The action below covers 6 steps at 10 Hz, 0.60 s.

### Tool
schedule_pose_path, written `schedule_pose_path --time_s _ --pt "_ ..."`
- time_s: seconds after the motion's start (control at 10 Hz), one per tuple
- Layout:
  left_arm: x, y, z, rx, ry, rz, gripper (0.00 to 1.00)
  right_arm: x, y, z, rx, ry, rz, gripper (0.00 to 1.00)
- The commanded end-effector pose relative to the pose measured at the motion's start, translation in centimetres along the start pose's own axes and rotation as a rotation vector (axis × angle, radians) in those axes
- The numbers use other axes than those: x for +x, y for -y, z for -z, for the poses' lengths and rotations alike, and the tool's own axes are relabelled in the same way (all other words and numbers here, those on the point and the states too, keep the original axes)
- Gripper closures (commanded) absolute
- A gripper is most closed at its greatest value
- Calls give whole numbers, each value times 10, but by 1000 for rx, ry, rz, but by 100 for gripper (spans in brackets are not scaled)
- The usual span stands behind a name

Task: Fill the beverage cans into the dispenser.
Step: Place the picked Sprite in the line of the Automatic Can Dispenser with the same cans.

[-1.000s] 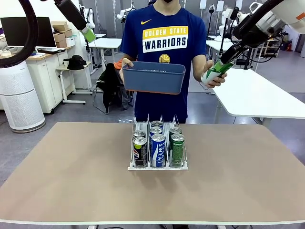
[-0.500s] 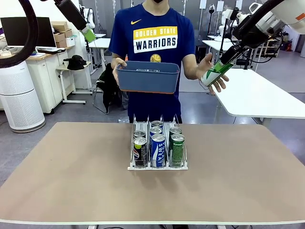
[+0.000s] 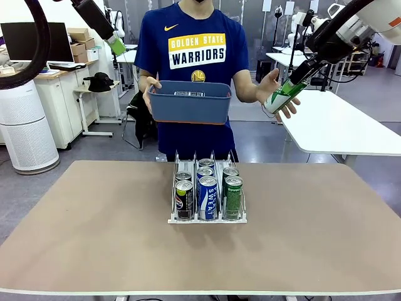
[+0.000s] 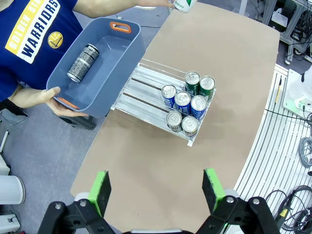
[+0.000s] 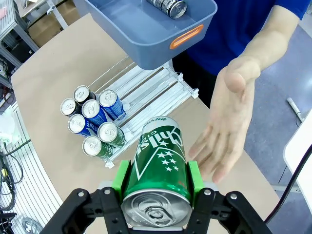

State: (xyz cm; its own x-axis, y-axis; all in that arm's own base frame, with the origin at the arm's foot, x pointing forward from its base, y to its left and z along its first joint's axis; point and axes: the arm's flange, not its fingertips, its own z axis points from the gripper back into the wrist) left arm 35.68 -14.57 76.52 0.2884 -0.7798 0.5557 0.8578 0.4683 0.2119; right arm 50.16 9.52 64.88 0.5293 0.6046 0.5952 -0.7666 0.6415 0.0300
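My right gripper (image 5: 157,181) is clamped on a green can (image 5: 161,153) between its pads, a person's open hand (image 5: 228,127) just beyond, while my left gripper (image 4: 156,189) hangs spread wide, the dispenser (image 4: 141,88) well beyond its fingertips.

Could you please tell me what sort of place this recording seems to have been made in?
Probably a robotics lab or workshop: there is a computer monitor, stacked cardboard boxes and several white worktables behind the person.

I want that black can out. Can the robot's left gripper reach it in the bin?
Probably yes: the left gripper is open and empty, and the black can lies uncovered in the open-topped blue-grey bin the person holds.
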Motion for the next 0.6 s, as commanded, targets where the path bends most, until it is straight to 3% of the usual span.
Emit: schedule_pose_path --time_s 0.0,0.1,0.3,0.5 --pt "-2 0 -1 -6 -5 2 0 1 -1 -2 -2 4 -3 100" --pt "-2 0 -1 -6 -5 2 0 0 0 0 0 0 0 42" --pt "-2 0 -1 -6 -5 2 0 -1 -22 0 -51 -1 127 42" --pt "-2 0 -1 -6 -5 2 0 -10 -52 -2 -79 -63 206 42"
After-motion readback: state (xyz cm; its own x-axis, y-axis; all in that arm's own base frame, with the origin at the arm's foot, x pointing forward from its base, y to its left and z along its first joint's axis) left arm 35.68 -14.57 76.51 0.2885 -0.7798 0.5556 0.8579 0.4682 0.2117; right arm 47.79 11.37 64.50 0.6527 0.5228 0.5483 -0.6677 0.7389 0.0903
